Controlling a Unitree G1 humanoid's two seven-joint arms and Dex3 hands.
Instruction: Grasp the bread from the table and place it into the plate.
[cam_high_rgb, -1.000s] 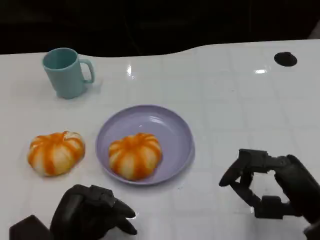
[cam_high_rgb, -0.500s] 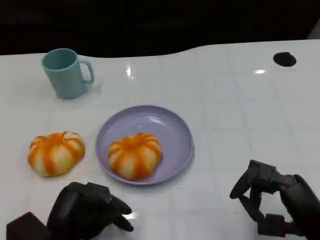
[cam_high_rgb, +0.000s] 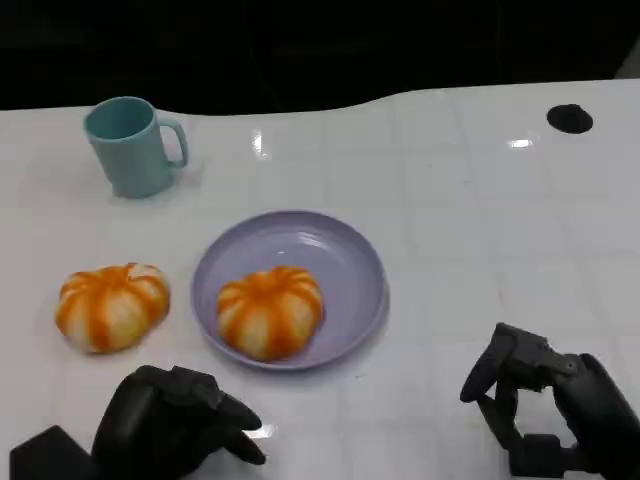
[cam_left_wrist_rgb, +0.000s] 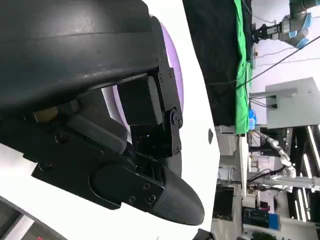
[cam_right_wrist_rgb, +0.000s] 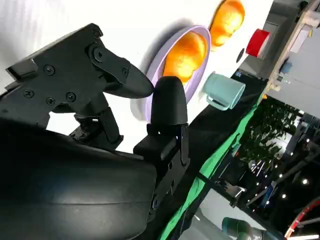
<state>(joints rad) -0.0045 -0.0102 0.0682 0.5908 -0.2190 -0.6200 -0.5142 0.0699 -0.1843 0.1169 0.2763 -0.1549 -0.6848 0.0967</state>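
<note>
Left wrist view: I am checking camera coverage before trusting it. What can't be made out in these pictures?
- Left wrist view: the left hand covers most of the purple plate; no bread can be made out.
- Head view: the left hand and right hand are cut off by the lower edge.
- Head view: the black spot on the table is too small to identify.
</note>
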